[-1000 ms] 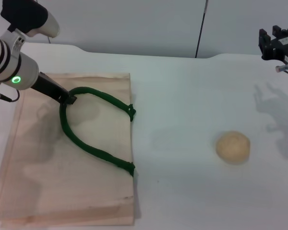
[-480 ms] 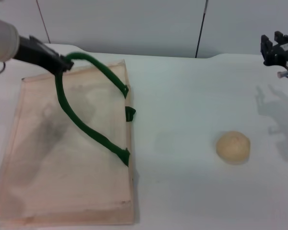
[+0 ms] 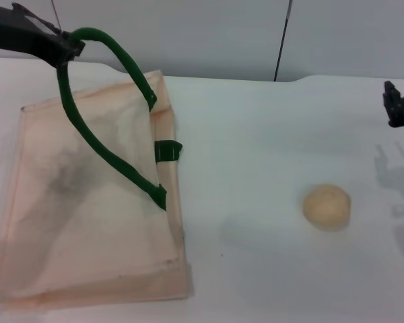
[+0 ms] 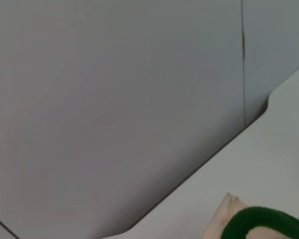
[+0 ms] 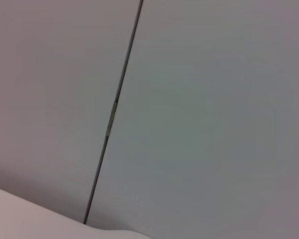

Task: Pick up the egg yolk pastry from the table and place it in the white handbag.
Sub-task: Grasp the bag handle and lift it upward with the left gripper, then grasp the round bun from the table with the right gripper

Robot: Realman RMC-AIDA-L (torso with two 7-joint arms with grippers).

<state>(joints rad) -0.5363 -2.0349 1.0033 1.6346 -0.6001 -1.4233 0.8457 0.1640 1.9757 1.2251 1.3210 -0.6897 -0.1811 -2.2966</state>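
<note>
The egg yolk pastry [image 3: 327, 206], a small pale tan dome, sits on the white table [image 3: 256, 168] at the right. The white handbag [image 3: 87, 215], a cream tote, lies at the left with its upper side pulled up. My left gripper [image 3: 69, 46] is shut on one dark green handle [image 3: 101, 151] and holds it high at the far left. The second handle [image 3: 167, 151] shows as a short stub at the bag's right edge. The held handle also shows in the left wrist view [image 4: 264, 224]. My right gripper [image 3: 401, 102] hovers at the far right edge, above and right of the pastry.
A grey wall with a dark vertical seam [image 3: 281, 40] stands behind the table. The table's back edge has a step [image 3: 303, 78] near the seam. Bare tabletop lies between the bag and the pastry.
My left gripper has risen with the green handle, lifting the bag's upper side open. My right gripper has moved right and lower in the head view. The pastry has not moved.
</note>
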